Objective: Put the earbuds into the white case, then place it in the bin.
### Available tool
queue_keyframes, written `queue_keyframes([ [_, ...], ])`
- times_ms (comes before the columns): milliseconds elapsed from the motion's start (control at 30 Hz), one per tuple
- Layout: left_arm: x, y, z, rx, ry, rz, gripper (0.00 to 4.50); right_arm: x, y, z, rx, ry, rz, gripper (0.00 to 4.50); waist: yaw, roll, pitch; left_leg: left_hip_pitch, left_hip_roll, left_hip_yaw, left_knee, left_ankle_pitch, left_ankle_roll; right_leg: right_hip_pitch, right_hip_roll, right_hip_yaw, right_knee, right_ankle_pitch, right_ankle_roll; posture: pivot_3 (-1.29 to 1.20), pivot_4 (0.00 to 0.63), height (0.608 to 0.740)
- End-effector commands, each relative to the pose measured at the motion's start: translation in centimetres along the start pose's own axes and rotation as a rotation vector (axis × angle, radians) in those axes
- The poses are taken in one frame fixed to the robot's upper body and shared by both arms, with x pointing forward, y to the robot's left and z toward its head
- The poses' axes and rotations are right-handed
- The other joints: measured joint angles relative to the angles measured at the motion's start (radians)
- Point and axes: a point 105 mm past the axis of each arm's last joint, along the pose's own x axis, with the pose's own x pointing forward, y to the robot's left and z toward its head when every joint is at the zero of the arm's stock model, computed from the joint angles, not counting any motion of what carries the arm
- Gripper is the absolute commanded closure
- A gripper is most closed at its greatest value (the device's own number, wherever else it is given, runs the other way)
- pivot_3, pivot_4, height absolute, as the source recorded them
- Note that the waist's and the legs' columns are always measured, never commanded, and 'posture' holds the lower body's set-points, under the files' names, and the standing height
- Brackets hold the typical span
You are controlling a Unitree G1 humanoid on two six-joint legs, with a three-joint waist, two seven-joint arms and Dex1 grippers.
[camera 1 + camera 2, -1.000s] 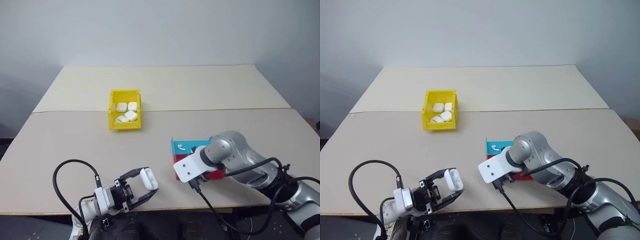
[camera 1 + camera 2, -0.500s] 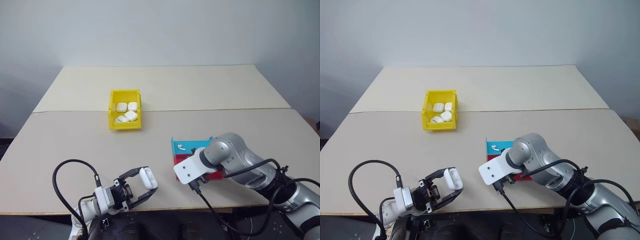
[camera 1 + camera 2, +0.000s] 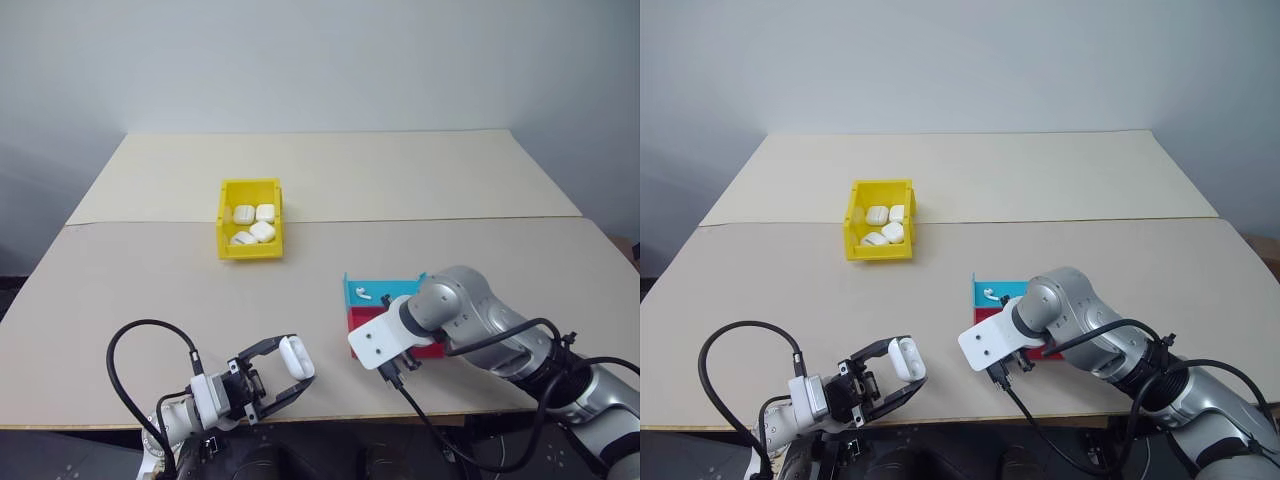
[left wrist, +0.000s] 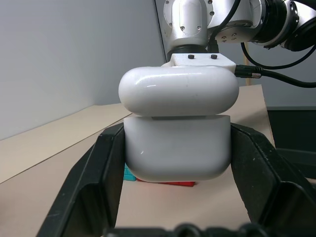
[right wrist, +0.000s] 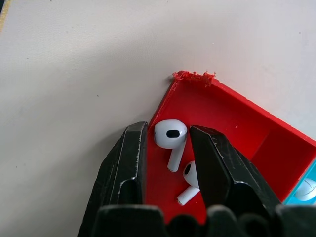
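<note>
The robot is at the first step, picking an earbud. Its right gripper [image 5: 168,148] reaches down into the red tray [image 5: 232,123], fingers closing around one earbud [image 5: 171,134] with a second earbud [image 5: 190,173] lying beside it. The left gripper [image 4: 177,148] pinches the white case [image 4: 177,123] near the table's front edge, lid lifted. Next, I think, it must lift the earbud cleanly and bring it to the case.

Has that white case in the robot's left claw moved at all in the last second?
No. The white case sits in the left gripper at the same spot against the table's front edge and the yellow bin.
</note>
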Motion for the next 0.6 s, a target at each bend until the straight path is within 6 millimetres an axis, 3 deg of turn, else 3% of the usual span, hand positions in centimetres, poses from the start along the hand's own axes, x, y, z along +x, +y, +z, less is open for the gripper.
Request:
queue_keyframes([
  [33,0.43,-0.08,0.98,0.042,-0.038,-0.014,1.66,-0.90,-0.19,0.11,-0.020,0.001,-0.027,3.15,0.000,0.000,0.000,0.000,0.000,0.000,0.000,0.000,0.000,0.000,0.000,0.000,0.000,0.000,0.000,0.00,0.150,0.740],
  [367,0.63,-0.06,0.88,0.037,-0.044,-0.022,1.66,-1.19,0.32,0.32,-0.015,-0.008,-0.016,3.15,0.000,0.000,0.000,0.000,0.000,0.000,0.000,0.000,0.000,0.000,0.000,0.000,0.000,0.000,0.000,0.00,0.150,0.740],
  [500,0.70,-0.03,0.83,0.037,-0.046,-0.025,1.66,-1.25,0.54,0.19,-0.011,-0.001,-0.010,3.87,0.000,0.000,0.000,0.000,0.000,0.000,0.000,0.000,0.000,0.000,0.000,0.000,0.000,0.000,0.000,0.00,0.150,0.740],
  [600,0.71,-0.05,0.82,0.035,-0.047,-0.028,1.66,-1.34,0.64,0.24,-0.012,-0.004,-0.013,3.87,0.000,0.000,0.000,0.000,0.000,0.000,0.000,0.000,0.000,0.000,0.000,0.000,0.000,0.000,0.000,0.00,0.150,0.740],
])
